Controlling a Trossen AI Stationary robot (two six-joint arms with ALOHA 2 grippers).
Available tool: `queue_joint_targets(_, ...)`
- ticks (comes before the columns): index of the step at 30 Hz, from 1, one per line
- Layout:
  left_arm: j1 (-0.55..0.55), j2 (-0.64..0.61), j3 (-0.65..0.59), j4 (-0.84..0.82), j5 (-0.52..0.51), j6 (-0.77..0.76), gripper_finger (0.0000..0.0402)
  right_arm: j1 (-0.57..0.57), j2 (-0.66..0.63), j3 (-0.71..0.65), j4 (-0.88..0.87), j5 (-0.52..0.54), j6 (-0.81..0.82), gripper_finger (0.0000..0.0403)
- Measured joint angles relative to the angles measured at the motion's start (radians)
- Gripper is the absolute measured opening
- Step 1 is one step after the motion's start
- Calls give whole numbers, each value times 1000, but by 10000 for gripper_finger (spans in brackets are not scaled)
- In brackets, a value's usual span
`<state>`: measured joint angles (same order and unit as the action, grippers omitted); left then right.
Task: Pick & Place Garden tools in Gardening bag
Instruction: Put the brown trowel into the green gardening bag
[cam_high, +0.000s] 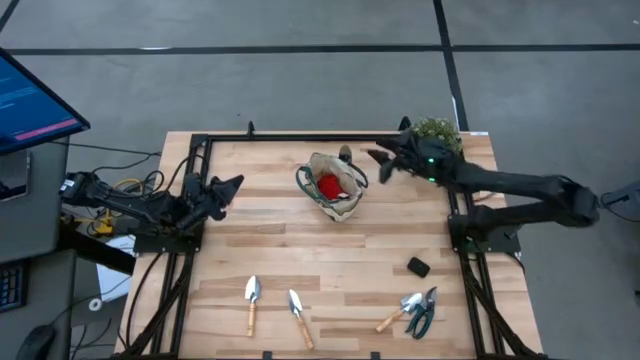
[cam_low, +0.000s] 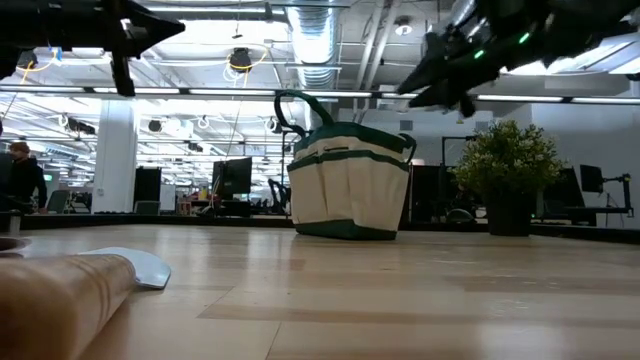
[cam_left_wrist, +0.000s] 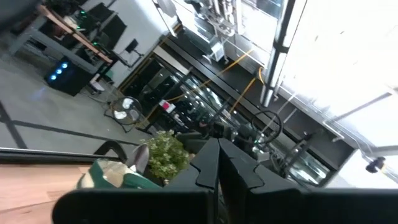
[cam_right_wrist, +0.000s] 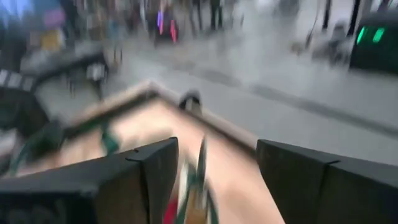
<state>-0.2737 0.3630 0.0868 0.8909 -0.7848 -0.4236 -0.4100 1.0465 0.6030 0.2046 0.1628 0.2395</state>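
Observation:
The beige canvas bag (cam_high: 332, 190) stands upright at the table's far middle, with the red glove (cam_high: 328, 185) inside it; it also shows in the low view (cam_low: 350, 185). My right gripper (cam_high: 376, 163) hovers open and empty just right of the bag, above the table (cam_right_wrist: 217, 149). My left gripper (cam_high: 236, 183) is shut and empty, raised at the table's left (cam_left_wrist: 217, 146). Two trowels (cam_high: 252, 299) (cam_high: 298, 315), a fork (cam_high: 396, 314) and dark-handled shears (cam_high: 425, 310) lie flat near the table's near edge.
A small black block (cam_high: 418, 266) lies at the right. A potted green plant (cam_high: 436, 132) stands at the far right corner behind my right arm. A black frame rail (cam_high: 300, 139) runs along the far edge. Bare wood (cam_high: 300, 250) lies between the bag and the tools.

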Motion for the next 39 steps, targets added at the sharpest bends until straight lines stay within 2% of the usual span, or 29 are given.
queue_joint_targets(3,0,0,0,0,29,0,7,48,-114,64,-400,-9,78,198)
queue_joint_targets(5,0,0,0,0,58,0,7,89,-166,93,-608,-9,159,192)
queue_joint_targets(10,0,22,0,2,93,-50,7,238,-261,117,-903,-9,412,178)
queue_joint_targets(12,0,54,0,2,164,-120,7,308,-282,117,-967,-8,518,174)
queue_joint_targets(17,-37,247,66,-73,332,-412,3,472,-285,117,-1017,-8,678,164)
queue_joint_targets(21,-95,444,215,-240,456,-638,3,559,-252,117,-1015,-7,728,155)
queue_joint_targets(24,-138,573,356,-375,507,-780,2,609,-228,117,-1013,-7,739,148)
queue_joint_targets(30,-215,732,677,-704,499,-994,2,674,-209,117,-1014,-5,738,141)
queue_joint_targets(36,-296,842,997,-1281,442,-1292,1,714,-209,117,-1014,-5,710,144)
queue_joint_targets(39,-338,895,1110,-1478,421,-1429,1,721,-209,117,-1015,-5,696,146)
